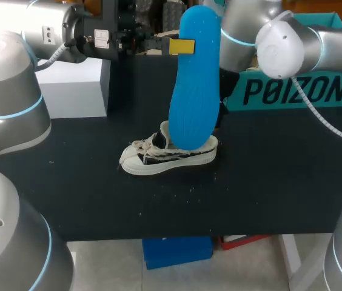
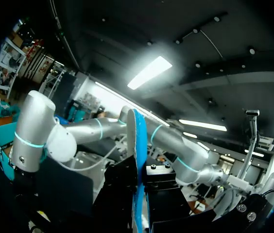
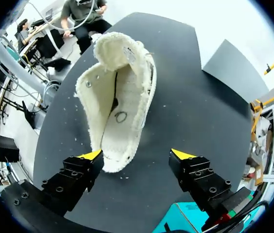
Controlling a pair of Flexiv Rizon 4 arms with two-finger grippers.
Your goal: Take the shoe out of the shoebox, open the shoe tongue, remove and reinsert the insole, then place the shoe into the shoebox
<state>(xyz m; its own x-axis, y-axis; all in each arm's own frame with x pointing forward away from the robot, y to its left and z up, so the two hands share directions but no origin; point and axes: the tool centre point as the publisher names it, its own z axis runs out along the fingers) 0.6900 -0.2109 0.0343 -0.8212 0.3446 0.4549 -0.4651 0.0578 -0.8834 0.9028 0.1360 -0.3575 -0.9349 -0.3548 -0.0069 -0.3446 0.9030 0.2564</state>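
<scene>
Off to the left stands a white box [image 1: 74,88], out of the way. The left gripper [image 1: 180,46] comes in over it, high above the black table [image 1: 268,182], with its fingers clamped on the upper part of the blue insole [image 1: 194,79]. In the left wrist view the insole runs edge-on straight between them. It hangs nearly upright. Its broader end is down, just over the heel half of the shoe [image 1: 168,156], though I can't tell whether it touches. The shoe sits on its sole in the middle of the table, toe towards the left arm's side. It is out of the teal shoebox [image 1: 292,91], which stands behind and to the right. From above, the right gripper [image 3: 137,154] hovers with its fingers spread wide and gripping nothing, one tip close by the rim of the shoe's near end. The tongue is laid well back and the pale inside is bare, so I'd say the insole is out and putting it back is the step in hand. To do it cleanly, I'd steady the shoe with the free right gripper first, or it will likely skid on the table. Then tilt the insole so the lower end enters the mouth at a shallow angle and slides towards the toe under the tongue. Only let go once the heel end has dropped flat, as a steep push would probably buckle the soft foam.
</scene>
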